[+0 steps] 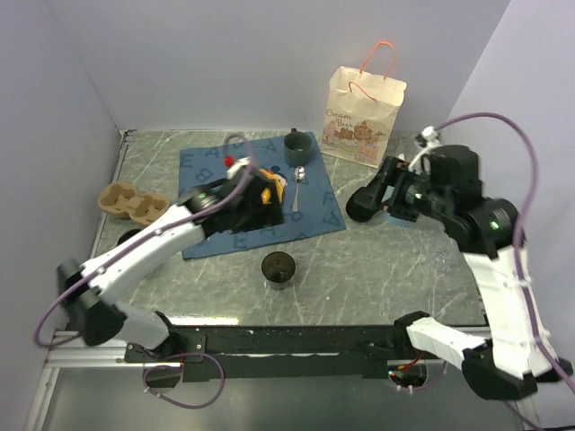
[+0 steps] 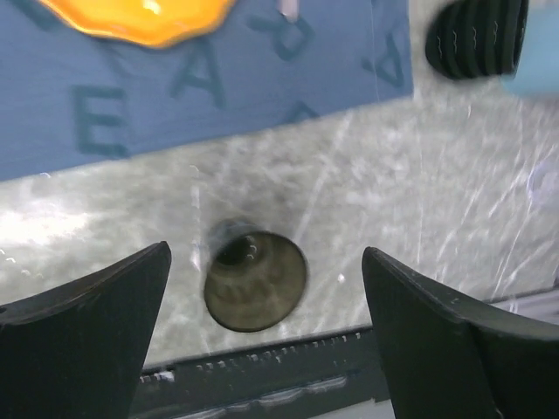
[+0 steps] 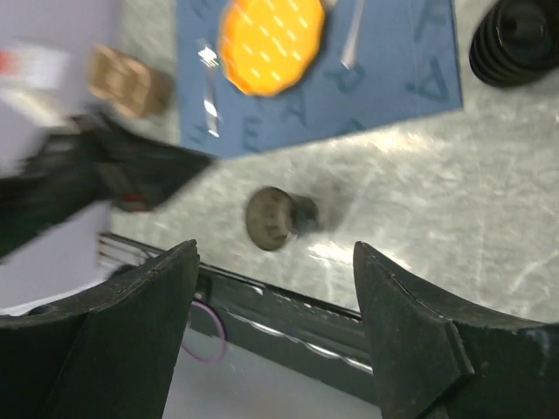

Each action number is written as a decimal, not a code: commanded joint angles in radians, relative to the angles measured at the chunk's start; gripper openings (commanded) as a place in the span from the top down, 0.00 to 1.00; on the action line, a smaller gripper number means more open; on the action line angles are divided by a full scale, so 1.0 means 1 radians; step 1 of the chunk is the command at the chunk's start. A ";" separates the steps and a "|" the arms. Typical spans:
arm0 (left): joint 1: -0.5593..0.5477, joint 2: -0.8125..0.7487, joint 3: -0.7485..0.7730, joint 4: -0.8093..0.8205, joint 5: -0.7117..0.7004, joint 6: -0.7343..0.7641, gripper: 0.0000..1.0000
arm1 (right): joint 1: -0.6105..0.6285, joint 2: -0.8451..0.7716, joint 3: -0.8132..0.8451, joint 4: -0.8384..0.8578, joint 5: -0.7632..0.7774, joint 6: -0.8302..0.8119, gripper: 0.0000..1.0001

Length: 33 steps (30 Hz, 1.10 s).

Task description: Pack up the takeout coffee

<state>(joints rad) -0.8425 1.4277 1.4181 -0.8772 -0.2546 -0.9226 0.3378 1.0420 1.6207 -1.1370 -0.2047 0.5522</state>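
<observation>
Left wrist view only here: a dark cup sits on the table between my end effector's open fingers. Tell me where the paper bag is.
Observer: The paper bag stands upright at the far right of the table, beyond a corner of the blue mat.
Operator: Next, locate the cup carrier.
Observer: The cardboard carrier lies left of the mat, no cup in it.
Operator: Report the right end effector.
Observer: The right end effector is open and holds nothing, hovering right of the mat.
</observation>
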 commanded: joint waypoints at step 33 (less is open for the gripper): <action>0.086 -0.388 -0.400 0.402 0.132 0.268 0.03 | -0.201 0.854 0.174 0.108 0.083 -0.529 0.53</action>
<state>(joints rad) -0.7586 1.0153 0.9661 -0.5110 -0.1284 -0.6827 0.1272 1.8755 1.7691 -1.0668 -0.0738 0.0498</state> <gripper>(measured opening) 0.969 0.461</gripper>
